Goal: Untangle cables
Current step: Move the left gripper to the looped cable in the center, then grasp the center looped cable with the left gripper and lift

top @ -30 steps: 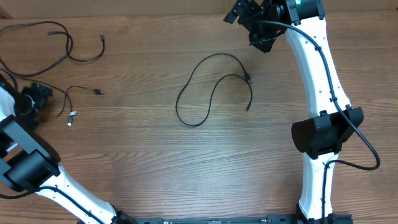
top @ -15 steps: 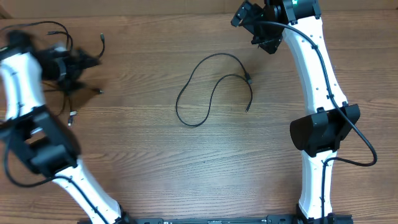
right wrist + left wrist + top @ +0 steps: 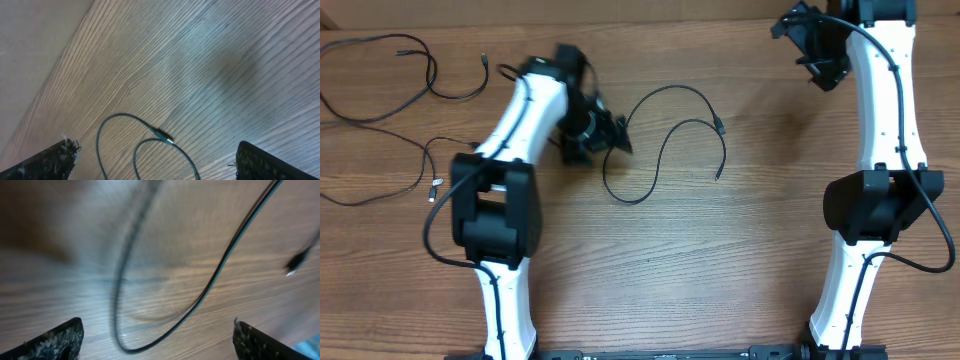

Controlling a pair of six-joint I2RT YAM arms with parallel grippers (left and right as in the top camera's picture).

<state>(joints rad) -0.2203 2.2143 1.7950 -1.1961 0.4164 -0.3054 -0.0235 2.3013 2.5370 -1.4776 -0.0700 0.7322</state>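
A thin black cable [image 3: 660,150] lies in a loose S-loop at the table's middle, with plugs at its right ends. It also shows in the left wrist view [image 3: 220,275] and the right wrist view [image 3: 150,137]. A second cable [image 3: 390,75] sprawls at the far left back. A third short cable [image 3: 432,165] with a silver tip lies at the left. My left gripper [image 3: 605,135] is open and empty, low over the table just left of the middle cable. My right gripper [image 3: 812,45] is open and empty at the back right, well away from the cables.
The wooden table [image 3: 720,270] fills the view. The left arm's black elbow [image 3: 492,205] and the right arm's black elbow [image 3: 880,205] stand over the table's front half.
My left arm has swung fast from the far left edge across to the middle cable. My right arm has drawn back to the right, away from the middle cable.
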